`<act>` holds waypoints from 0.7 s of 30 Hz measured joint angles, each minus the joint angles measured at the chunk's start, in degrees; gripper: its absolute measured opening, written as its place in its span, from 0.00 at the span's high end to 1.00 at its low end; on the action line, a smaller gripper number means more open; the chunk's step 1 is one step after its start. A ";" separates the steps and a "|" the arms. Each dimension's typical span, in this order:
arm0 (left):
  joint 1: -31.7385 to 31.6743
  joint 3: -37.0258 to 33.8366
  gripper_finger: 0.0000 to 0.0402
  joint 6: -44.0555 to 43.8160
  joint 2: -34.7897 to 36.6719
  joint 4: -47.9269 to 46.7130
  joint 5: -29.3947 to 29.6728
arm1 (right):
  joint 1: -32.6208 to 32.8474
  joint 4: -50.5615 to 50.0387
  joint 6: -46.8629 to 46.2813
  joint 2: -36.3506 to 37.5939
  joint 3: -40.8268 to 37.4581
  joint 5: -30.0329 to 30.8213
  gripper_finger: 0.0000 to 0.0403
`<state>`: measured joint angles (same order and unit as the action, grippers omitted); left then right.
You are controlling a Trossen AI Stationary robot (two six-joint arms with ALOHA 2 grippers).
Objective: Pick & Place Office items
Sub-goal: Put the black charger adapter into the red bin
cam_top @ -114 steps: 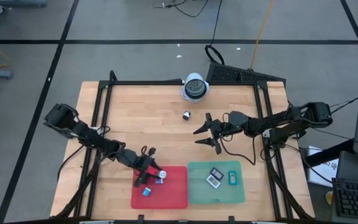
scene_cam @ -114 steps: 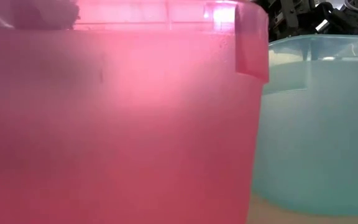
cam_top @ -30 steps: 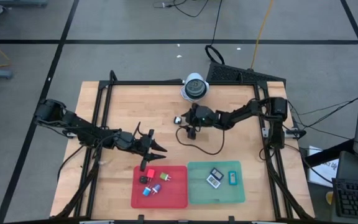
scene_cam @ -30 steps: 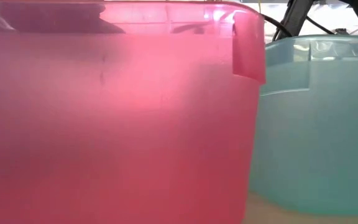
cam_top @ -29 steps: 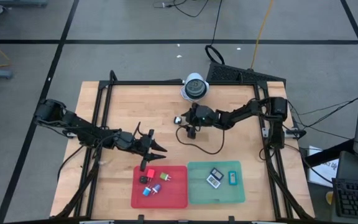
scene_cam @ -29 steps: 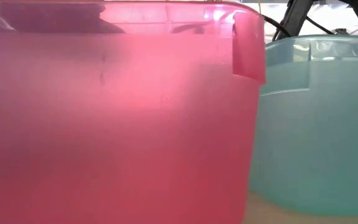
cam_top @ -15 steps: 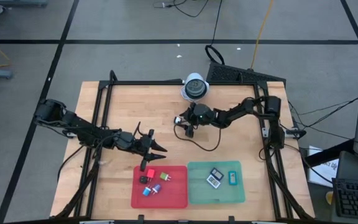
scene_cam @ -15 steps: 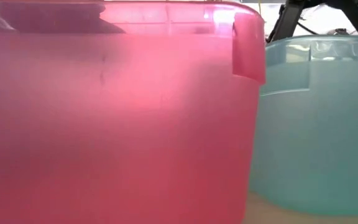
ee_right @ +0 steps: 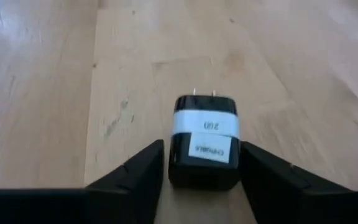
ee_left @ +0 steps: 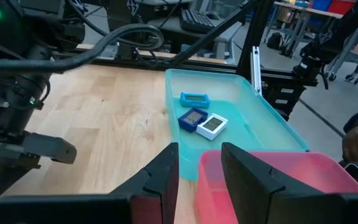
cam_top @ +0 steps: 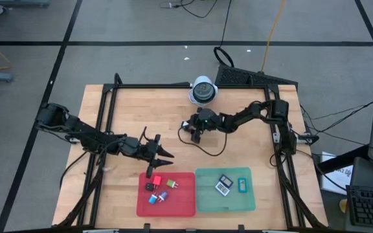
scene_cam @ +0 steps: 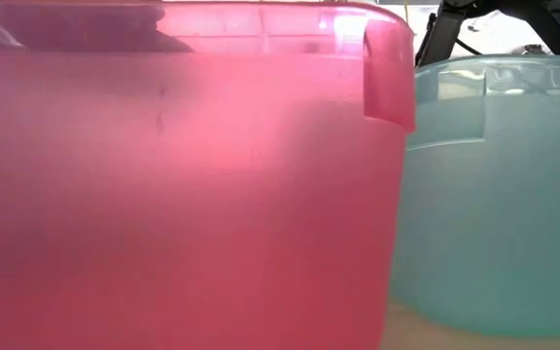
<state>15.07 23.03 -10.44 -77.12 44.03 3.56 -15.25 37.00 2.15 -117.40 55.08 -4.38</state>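
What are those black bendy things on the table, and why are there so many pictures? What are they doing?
Those are two robot arms, each ending in a two-fingered pincher called an end effector. Four cameras look at the same moment: one from above, one down at table height staring into the red tray, and one on each arm's wrist.

From above you see a wooden table with a red tray holding little coloured pieces, and a green tray holding a few small flat items. A round white-and-grey object sits at the far edge.

The right end effector has its fingers on either side of a small black plug with a white label, which lies on the wood, seemingly about to pinch it. The left end effector waits near the red tray, holding nothing.
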 joint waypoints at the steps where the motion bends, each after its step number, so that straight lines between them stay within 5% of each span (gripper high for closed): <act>1: 0.00 0.00 0.70 0.10 0.00 0.00 0.02 | 0.00 -0.17 0.01 0.00 0.00 -0.10 0.56; 4: -0.09 0.00 0.70 -0.09 0.00 0.06 0.11 | 0.00 -0.35 0.49 -0.02 -0.05 -0.17 0.65; 12: -0.09 0.00 0.70 -2.30 -0.02 3.41 3.68 | 1.06 -4.15 6.95 4.32 -0.29 -0.03 0.65; 17: -1.02 0.00 0.70 -18.01 -0.02 3.47 12.10 | 4.25 -11.92 13.67 12.65 -0.38 1.22 0.65; 21: -4.36 0.00 0.69 -31.87 -0.02 0.96 13.67 | 9.30 -13.30 22.06 18.50 -1.44 9.77 0.65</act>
<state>10.71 23.03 -42.31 -77.14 44.99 17.23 -5.94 23.71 24.22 -98.90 53.64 5.39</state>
